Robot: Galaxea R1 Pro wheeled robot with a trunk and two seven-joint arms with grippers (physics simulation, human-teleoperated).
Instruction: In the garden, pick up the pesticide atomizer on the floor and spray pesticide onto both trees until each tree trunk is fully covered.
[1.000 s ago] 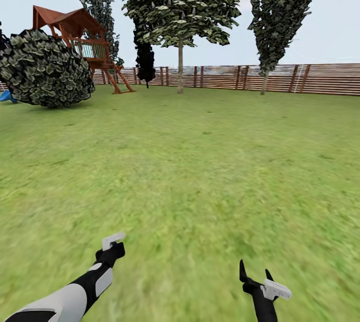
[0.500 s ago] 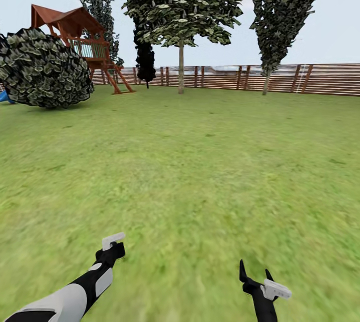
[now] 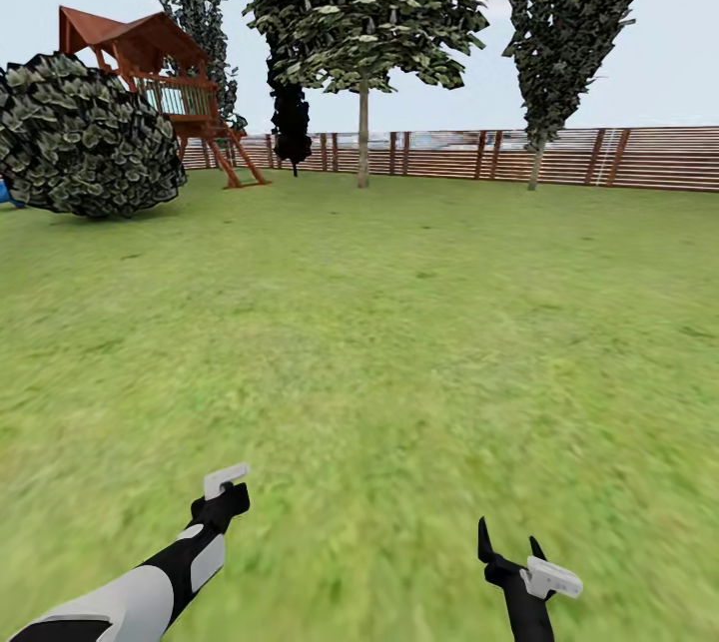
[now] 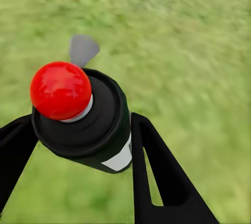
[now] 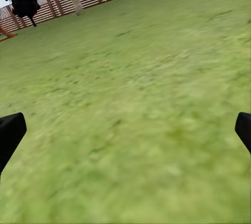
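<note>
green lawn (image 3: 399,322) runs out to a brown slat fence (image 3: 559,158), two pale-trunked trees (image 3: 362,138) (image 3: 535,166) standing along its far edge. a round bush (image 3: 85,138) and a red-roofed wooden play tower (image 3: 160,73) sit toward the far left corner. low over the near grass, the left gripper (image 4: 78,145) has its black fingers (image 4: 157,172) pressed to either side of the pesticide atomizer (image 4: 89,125), a dark bottle with a red cap and a white label. the right gripper (image 3: 507,547) hangs spread wide with nothing between its fingers.
</note>
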